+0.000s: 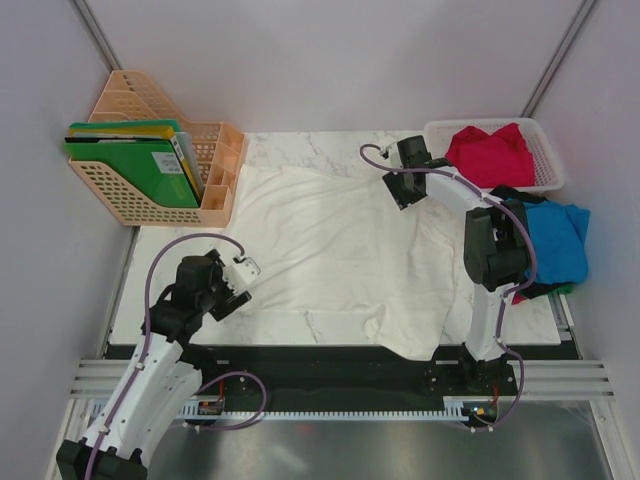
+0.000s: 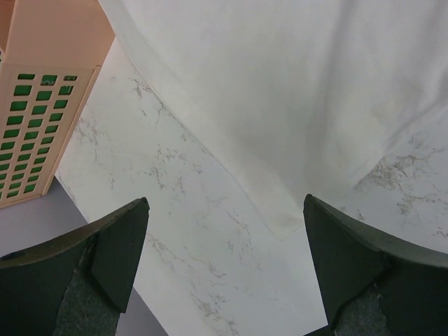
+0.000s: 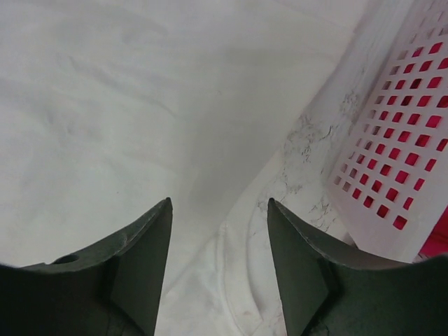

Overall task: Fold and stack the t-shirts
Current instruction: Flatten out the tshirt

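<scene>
Folder rack (image 1: 150, 195): peach plastic, at 10 o'clock on the desk (image 1: 300, 150); green folders (image 1: 135, 160) stand upright inside it.
Left claw (image 2: 225, 210): at 8 o'clock, jaws spread wide with nothing between them, above bare marble just off the white shirt's near-left corner.
White t-shirt (image 1: 330, 240): the large one, spread flat across the middle of the desk; one corner droops over the near edge at 5 o'clock.
Right claw (image 3: 219, 210): at 1 o'clock, over the shirt's far-right edge; jaws parted, no cloth pinched between them.
Basket (image 1: 548, 160): white mesh, at 2 o'clock, just beside the right claw.
Red t-shirt (image 1: 490, 155): crumpled inside the basket.
Blue t-shirt (image 1: 555, 240): heaped at 3 o'clock, partly hidden by the right arm.
</scene>
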Tool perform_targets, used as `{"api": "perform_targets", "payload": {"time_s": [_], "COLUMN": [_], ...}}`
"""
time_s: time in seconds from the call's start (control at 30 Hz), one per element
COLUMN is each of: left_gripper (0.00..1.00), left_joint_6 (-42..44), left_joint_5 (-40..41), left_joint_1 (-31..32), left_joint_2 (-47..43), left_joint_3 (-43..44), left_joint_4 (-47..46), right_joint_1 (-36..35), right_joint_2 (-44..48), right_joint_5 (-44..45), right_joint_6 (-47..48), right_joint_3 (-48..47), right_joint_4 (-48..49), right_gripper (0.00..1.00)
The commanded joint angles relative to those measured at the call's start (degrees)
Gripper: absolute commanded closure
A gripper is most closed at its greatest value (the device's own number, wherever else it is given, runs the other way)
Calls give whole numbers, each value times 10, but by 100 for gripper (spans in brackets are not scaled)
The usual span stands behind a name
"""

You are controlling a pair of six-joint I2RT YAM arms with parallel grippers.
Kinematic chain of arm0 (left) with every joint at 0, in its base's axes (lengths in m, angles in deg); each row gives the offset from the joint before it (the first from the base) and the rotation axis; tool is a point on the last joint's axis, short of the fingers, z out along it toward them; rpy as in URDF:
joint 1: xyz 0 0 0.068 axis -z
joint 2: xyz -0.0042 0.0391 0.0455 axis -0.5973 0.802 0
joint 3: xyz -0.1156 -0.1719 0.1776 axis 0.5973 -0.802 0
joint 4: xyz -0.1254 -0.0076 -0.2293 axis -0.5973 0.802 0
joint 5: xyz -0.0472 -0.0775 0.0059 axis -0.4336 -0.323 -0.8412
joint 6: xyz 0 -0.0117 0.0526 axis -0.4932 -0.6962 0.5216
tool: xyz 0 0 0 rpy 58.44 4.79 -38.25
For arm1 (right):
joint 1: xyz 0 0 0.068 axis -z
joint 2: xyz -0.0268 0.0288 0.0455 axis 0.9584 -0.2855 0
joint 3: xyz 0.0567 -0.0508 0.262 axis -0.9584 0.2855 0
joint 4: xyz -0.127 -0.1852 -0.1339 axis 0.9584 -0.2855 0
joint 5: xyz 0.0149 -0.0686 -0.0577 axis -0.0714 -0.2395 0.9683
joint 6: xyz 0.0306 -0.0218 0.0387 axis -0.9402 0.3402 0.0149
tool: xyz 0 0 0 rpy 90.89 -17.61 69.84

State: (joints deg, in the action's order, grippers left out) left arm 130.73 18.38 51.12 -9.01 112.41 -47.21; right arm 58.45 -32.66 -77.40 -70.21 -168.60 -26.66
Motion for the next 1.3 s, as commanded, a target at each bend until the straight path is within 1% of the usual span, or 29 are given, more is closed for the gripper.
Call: {"api": "perform_targets", "payload": {"time_s": [0.0, 0.07, 0.17, 0.27, 0.33, 0.57, 0.67, 0.9, 1.03, 1.27], "left_gripper": [2, 2, 1, 1, 1, 1, 1, 1, 1, 1], "left_joint_6": [-13, -11, -12, -17, -21, -14, -9, -7, -8, -10], "left_joint_5": [3, 2, -1, -8, -11, -5, 3, 9, 6, -2], "left_joint_1": [-2, -2, -2, -2, -3, -2, -2, -2, -2, -2], "left_joint_2": [2, 1, 5, 15, 24, 23, 14, -6, -5, 7], "left_joint_3": [-4, -6, -12, -16, -14, -12, -16, -27, -33, -26], "left_joint_4": [-16, -18, -21, -28, -33, -36, -34, -19, -19, -29], "right_joint_1": [24, 34, 43, 44, 45, 48, 49, 81, 93, 93], "right_joint_2": [-2, 19, 66, 78, 69, 25, -2, -35, -18, -11], "right_joint_5": [22, 28, 46, 75, 87, 86, 120, 128, 109, 66], "right_joint_6": [-54, -62, -59, -45, -41, -48, -49, -43, -38, -31], "right_joint_3": [-11, 7, 65, 93, 92, 71, 52, 36, 56, 70], "right_joint_4": [18, 41, 93, 108, 107, 117, 128, 134, 149, 145], "right_gripper": [35, 36, 36, 35, 34, 34, 34, 34, 34, 35]}}
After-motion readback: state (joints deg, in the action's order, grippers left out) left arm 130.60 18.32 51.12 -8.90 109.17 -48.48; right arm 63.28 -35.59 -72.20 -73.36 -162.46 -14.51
